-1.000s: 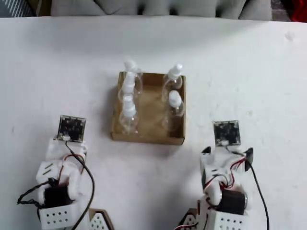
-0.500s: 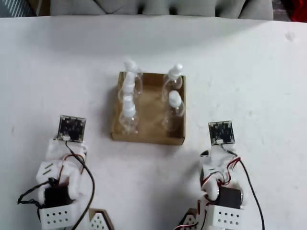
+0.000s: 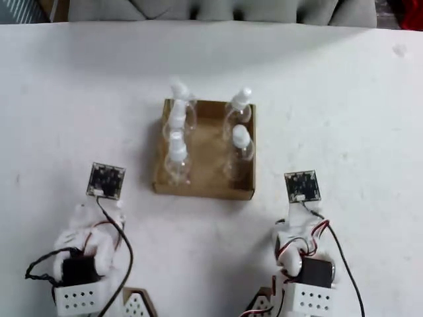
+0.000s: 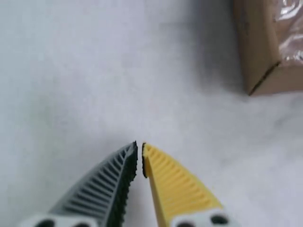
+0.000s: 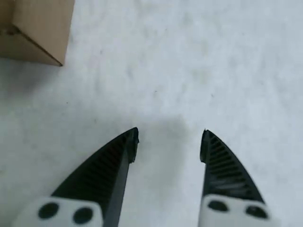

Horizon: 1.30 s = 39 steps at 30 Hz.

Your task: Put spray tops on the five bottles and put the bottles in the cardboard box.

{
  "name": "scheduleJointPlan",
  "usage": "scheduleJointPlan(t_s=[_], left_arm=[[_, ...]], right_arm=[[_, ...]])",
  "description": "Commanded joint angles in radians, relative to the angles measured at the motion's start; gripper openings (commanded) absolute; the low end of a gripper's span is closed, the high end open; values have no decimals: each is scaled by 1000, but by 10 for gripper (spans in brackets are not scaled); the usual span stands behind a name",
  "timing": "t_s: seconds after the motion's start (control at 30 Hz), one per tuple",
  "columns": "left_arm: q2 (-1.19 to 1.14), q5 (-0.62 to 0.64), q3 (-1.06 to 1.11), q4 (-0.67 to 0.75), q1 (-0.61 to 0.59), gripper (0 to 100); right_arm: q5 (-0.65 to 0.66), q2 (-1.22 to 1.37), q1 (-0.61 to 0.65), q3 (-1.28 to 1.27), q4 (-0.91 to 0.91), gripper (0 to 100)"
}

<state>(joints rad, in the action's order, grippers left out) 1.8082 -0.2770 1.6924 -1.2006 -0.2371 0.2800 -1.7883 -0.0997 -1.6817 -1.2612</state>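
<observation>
Both your claws were empty above the near surface (image 3: pixel 370 99): left claw (image 4: pixel 139 146) pinched closed, right claw (image 5: pixel 169 135) parted. The cardboard box (image 3: pixel 201 189), with bottles (image 3: pixel 177 158) upright inside, lay ahead between them, about equally near each.

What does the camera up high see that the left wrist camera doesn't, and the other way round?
The high view gives the whole scene: the left arm, the right arm, and bottles with white spray tops standing in the cardboard box. The left wrist view gives the left claw close up, with a grey finger and a yellow finger, tips together. Both have the cardboard box, just a corner from the wrist, and the white table.
</observation>
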Motion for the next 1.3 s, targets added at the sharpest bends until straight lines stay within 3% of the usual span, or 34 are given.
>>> scheduleJointPlan(t_s=[0.0,1.27], left_arm=[[16,-5,0,-52,16,20],[19,-5,0,-86,16,20]], right_arm=[[5,-13,-8,-8,-7,174],[5,-13,-8,-8,-7,173]])
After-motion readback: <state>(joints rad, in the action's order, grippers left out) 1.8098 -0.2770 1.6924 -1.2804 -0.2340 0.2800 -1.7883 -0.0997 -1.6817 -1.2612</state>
